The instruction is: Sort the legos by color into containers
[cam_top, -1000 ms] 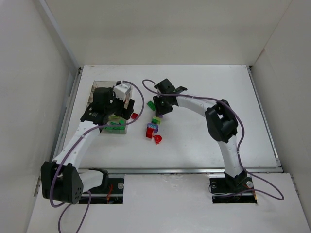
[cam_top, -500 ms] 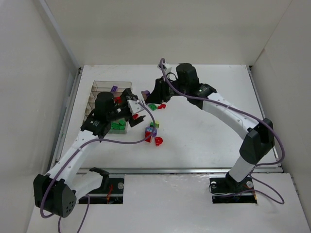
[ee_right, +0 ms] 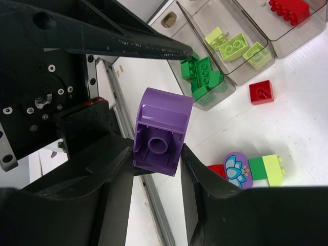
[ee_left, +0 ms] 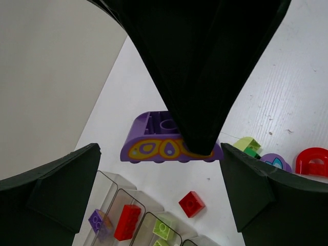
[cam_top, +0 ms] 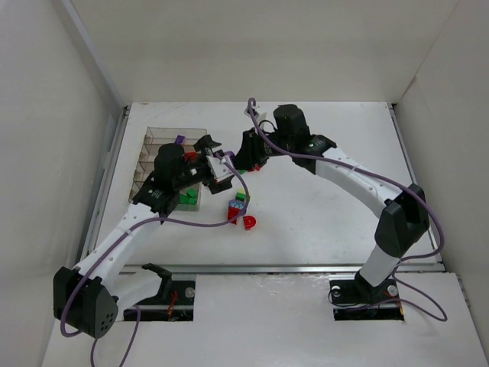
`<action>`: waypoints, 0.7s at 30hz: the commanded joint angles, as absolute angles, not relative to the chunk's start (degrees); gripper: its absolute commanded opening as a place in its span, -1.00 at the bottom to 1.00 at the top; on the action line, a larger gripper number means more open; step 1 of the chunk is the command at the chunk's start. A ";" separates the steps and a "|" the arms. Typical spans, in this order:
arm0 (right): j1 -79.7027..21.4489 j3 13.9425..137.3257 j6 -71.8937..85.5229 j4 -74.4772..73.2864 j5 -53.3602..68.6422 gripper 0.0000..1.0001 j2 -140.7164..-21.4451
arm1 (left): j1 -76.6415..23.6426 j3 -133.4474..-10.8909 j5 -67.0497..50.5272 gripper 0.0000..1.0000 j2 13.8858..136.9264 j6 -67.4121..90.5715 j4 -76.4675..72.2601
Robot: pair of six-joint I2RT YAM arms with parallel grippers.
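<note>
While the right pincer [ee_right: 156,160] clamps the purple arch brick [ee_right: 160,130] in mid-air, the left pincer [ee_left: 159,154] stands wide open facing it; reads as a handoff.
For the left pincer, my call: set its fingers [ee_left: 56,184] on the brick's free ends, clear of the right's grip, and close firm before the right lets go, since the curved top may slip. Then drop it in the organizer box [cam_top: 153,134], in the row with the purple piece [ee_left: 100,223]. Loose bricks [cam_top: 241,210] lie on the surface [cam_top: 321,222] near the box.

The left hand [cam_top: 218,160] opened, swinging toward the purple brick [ee_right: 160,132].
</note>
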State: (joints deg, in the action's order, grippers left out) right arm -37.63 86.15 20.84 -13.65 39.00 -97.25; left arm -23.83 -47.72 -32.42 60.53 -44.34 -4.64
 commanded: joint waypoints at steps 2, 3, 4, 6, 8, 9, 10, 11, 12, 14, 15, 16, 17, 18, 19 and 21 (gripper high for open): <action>-39.11 85.96 21.27 -11.34 40.43 -1.00 -95.54 | -24.35 -50.19 -31.29 1.00 59.94 -42.98 -7.82; -39.11 85.96 21.27 -11.34 40.43 -1.00 -95.54 | -24.35 -50.19 -31.29 1.00 59.94 -42.98 -7.82; -39.11 85.96 21.27 -11.34 40.43 -1.00 -95.54 | -24.87 -50.19 -32.16 1.00 59.94 -42.02 -7.82; -39.11 85.96 21.27 -11.34 39.90 -1.00 -95.54 | -24.87 -51.67 -32.78 0.83 60.99 -40.70 -7.13; -39.11 85.96 21.27 -11.34 39.38 -1.00 -95.54 | -24.87 -52.21 -34.27 0.70 61.61 -40.69 -4.24; -39.11 85.96 21.27 -11.34 39.38 -1.00 -95.54 | -24.87 -52.90 -34.89 0.63 61.61 -40.69 -3.35; -39.11 85.96 21.27 -11.34 39.38 -1.00 -95.54 | -24.87 -52.91 -35.50 0.48 62.13 -40.69 -2.64; -39.11 85.96 21.27 -11.34 39.37 -1.00 -95.54 | -24.87 -52.91 -36.90 0.41 62.14 -40.69 -2.11; -39.11 85.96 21.27 -11.34 39.37 -1.00 -95.54 | -24.87 -52.91 -37.44 0.34 62.14 -40.69 -1.41; -39.11 85.96 21.27 -11.34 39.37 -1.00 -95.54 | -24.87 -52.91 -38.14 0.09 62.14 -40.17 -1.41; -39.11 85.96 21.27 -11.34 39.37 -1.00 -95.54 | -24.87 -52.91 -38.14 -0.01 62.14 -40.17 -1.41; -39.11 85.96 21.27 -11.34 39.37 -1.00 -95.54 | -24.87 -52.91 -38.14 -0.12 62.14 -40.17 -1.41; -39.11 85.96 21.27 -11.34 39.37 -1.00 -96.06 | -24.87 -52.91 -38.14 -0.24 62.14 -40.17 -1.41; -39.11 85.96 21.27 -11.34 39.37 -1.00 -96.06 | -24.87 -52.91 -38.14 -0.34 62.14 -40.17 -1.41; -39.11 85.96 21.27 -11.34 39.37 -0.79 -96.06 | -24.87 -52.91 -38.14 -0.51 62.14 -40.17 -0.88; -39.11 85.96 21.27 -11.34 39.37 -0.01 -96.06 | -24.87 -52.91 -37.10 -0.68 62.14 -39.64 -0.88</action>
